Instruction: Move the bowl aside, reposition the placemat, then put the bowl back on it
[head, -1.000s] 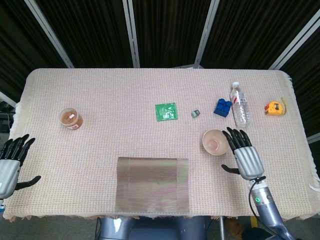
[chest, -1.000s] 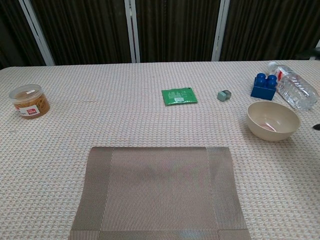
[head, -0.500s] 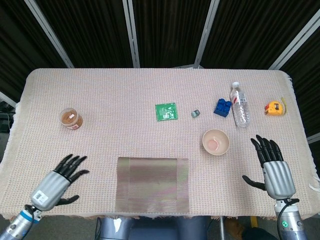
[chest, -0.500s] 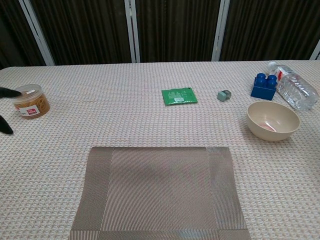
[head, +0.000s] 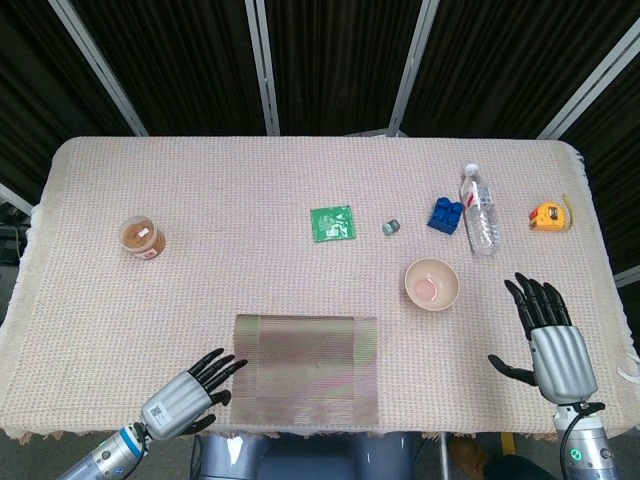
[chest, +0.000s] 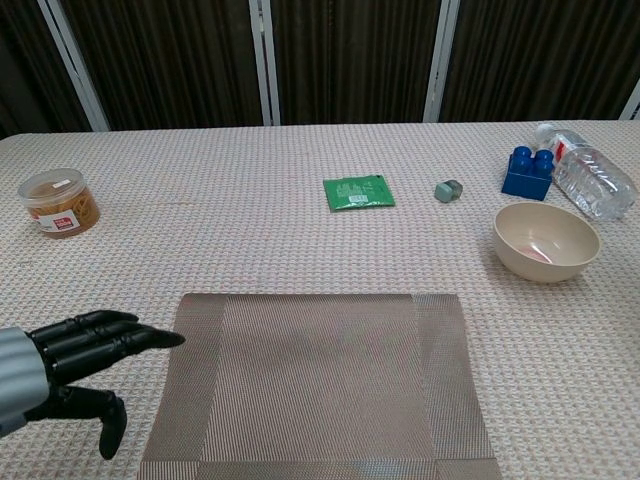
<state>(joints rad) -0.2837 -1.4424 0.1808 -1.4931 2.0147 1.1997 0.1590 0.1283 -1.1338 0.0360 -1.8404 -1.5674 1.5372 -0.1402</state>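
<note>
Currently the task stands at its second step, repositioning the placemat. The beige woven tablecloth-covered table (head: 300, 190) carries all items. The grey-brown ribbed rectangular placemat (head: 306, 368) lies at 6 o'clock on the table, its near edge close to the table's front edge, with nothing on it. The pale cream round bowl (head: 432, 283) sits off the mat at roughly 4 o'clock from table centre, well apart from the mat's right edge, so the first step reads as done.

The right hand (head: 553, 338) hovers at the bowl's 4 o'clock, apart from it, fingers spread and holding nothing. The left hand (chest: 70, 352) is at the mat's 9 o'clock, near its left edge; its dark fingertips (chest: 165, 339) extend toward the mat border, released and empty. Whether they touch the edge cannot be determined.

Judgement: the next move calls for the left hand to lower onto or pinch the mat's left border and slide the mat. A flat, thin mat offers little to grip, so pressing down and dragging is likely the safer method. Bowl return follows.

Other items, at 12 to 2 o'clock: clear plastic water bottle (head: 479, 208), blue toy brick (head: 445, 215), green foil sachet (head: 331, 223).
</note>
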